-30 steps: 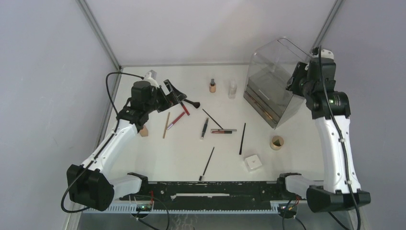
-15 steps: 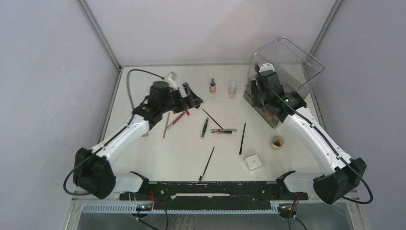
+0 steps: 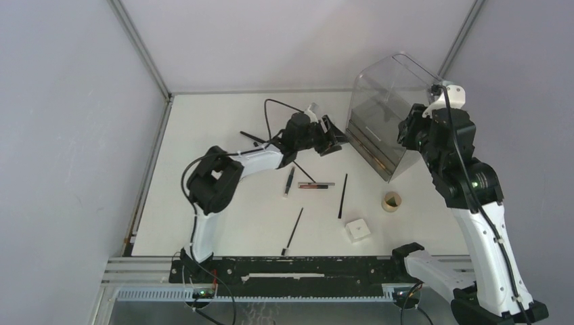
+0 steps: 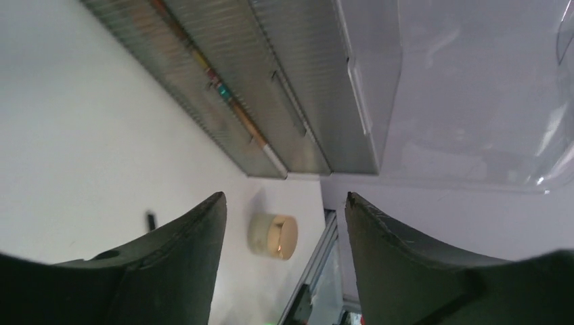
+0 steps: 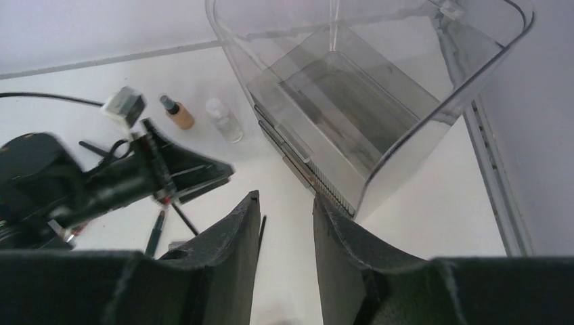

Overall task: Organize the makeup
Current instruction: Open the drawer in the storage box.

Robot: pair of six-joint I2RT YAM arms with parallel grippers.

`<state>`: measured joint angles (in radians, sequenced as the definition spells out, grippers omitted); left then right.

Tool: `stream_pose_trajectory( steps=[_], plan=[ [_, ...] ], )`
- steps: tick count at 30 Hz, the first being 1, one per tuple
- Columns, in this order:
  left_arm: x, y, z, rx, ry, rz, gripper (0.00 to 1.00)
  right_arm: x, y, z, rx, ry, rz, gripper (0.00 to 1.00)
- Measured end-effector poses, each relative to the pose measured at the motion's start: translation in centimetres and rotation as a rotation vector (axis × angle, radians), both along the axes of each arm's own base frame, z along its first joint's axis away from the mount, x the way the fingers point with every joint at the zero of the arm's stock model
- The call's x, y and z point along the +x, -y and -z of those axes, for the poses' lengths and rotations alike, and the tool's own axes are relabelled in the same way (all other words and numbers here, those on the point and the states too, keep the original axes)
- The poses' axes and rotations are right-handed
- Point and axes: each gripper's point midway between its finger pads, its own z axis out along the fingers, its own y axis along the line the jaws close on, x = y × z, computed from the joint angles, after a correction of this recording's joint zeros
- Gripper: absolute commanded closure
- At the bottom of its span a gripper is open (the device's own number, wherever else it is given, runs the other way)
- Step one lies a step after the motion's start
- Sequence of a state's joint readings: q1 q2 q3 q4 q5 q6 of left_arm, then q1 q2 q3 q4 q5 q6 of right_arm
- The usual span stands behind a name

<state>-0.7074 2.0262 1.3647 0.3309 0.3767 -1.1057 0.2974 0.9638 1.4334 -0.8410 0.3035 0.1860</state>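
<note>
The left end effector (image 4: 284, 202) hangs open and empty just before the clear bin (image 3: 389, 101), its arm stretched across the worktop (image 3: 257, 217). The right end effector (image 5: 285, 198), jaws a little apart with nothing between them, hovers at the bin's right side. Inside, one coloured pencil (image 4: 227, 101) seems stowed in a lower drawer. Most makeup lies loose on the worktop: round jar (image 3: 391, 200), white box (image 3: 357, 229), a black brush (image 3: 293, 230), lipstick (image 3: 316, 185), tan bottle (image 5: 179, 115). By my reading, sorting has barely begun.
</note>
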Motion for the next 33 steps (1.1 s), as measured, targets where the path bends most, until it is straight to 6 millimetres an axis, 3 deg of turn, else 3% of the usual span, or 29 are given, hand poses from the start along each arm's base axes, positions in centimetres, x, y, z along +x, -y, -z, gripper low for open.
stream_pose_trajectory(
  steps=[4,10,22,31,33],
  plan=[
    [1.2,3.8,0.3,-0.08,-0.015,0.007,0.41,-1.6,0.4,-0.4,0.017,0.016,-0.006,0.6],
    [1.7,6.9,1.9,-0.125,-0.061,0.018,0.46,-2.5,0.7,-0.2,0.022,0.009,-0.009,0.61],
    [3.6,9.5,2.3,-0.163,-0.084,0.015,0.62,-2.8,1.0,0.6,0.021,-0.02,-0.007,0.62],
    [4.0,9.8,4.0,-0.144,-0.109,0.008,0.66,-3.6,2.2,0.1,0.024,0.001,0.027,0.62],
    [4.2,10.0,3.8,-0.142,-0.113,0.01,0.72,-3.7,2.3,0.0,0.025,0.004,0.031,0.62]
  ],
)
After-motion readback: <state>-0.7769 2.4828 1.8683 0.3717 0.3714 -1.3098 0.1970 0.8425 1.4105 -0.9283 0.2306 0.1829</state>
